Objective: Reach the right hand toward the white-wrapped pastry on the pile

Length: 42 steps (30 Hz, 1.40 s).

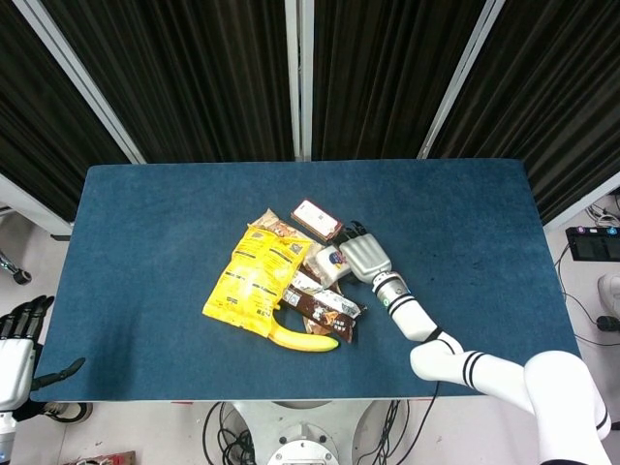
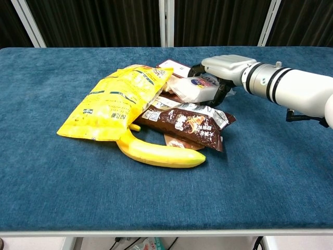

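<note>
The white-wrapped pastry (image 1: 328, 263) (image 2: 191, 90) lies at the right of a pile of snacks in the middle of the blue table (image 1: 145, 223). My right hand (image 1: 361, 255) (image 2: 225, 66) is spread over the pastry's right end, palm down. Its fingers reach past the far side and its thumb curves down at the near side. The pastry still lies flat on the pile, and I cannot tell whether the hand touches it. My left hand (image 1: 19, 341) hangs off the table's near left corner, holding nothing, fingers apart.
The pile also holds a yellow bag (image 1: 254, 281) (image 2: 114, 101), a banana (image 1: 305, 339) (image 2: 156, 153), brown chocolate-bar wrappers (image 1: 325, 302) (image 2: 190, 122) and a small red-edged pack (image 1: 315, 218) (image 2: 174, 66) just behind the pastry. Dark curtains stand behind the table.
</note>
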Each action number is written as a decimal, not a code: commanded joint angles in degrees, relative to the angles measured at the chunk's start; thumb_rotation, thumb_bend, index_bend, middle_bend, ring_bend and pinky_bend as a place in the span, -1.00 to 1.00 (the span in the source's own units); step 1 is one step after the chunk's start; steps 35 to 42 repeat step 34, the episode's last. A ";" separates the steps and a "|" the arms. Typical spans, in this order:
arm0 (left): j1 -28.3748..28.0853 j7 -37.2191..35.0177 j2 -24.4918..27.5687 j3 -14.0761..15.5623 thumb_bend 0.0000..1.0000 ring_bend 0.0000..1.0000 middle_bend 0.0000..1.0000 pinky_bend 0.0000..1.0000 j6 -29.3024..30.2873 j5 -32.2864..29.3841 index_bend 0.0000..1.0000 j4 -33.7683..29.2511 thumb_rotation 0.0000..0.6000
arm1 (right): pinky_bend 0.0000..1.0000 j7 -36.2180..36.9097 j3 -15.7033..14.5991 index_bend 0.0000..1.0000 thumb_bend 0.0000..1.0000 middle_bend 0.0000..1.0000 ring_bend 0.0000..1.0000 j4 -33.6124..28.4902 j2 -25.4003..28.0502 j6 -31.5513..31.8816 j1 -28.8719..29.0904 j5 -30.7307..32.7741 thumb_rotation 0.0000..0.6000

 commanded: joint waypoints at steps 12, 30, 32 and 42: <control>-0.11 -0.08 -0.13 -0.09 -0.85 -0.78 -0.81 -0.58 -0.33 0.01 -0.79 0.15 0.45 | -0.75 3.40 1.12 0.13 -0.34 -0.11 -0.22 -4.06 4.25 8.51 -2.82 -4.77 1.00; -0.02 0.69 0.09 -0.07 -0.85 -0.78 -0.81 -0.58 -0.22 0.13 -0.79 -0.98 0.44 | -0.67 8.28 4.32 0.25 -0.12 -0.02 -0.10 -22.55 10.54 32.62 -5.23 -26.69 1.00; 0.11 0.73 0.13 0.00 -0.85 -0.78 -0.81 -0.58 -0.07 0.21 -0.79 -1.04 0.44 | -0.67 7.49 4.11 0.25 -0.12 -0.02 -0.10 -22.62 10.12 32.61 -5.03 -27.01 1.00; 0.30 0.71 0.25 0.11 -0.85 -0.78 -0.81 -0.58 0.07 0.19 -0.79 -1.00 0.45 | -0.67 7.22 3.90 0.25 -0.12 -0.02 -0.10 -22.26 9.52 32.04 -4.89 -26.52 1.00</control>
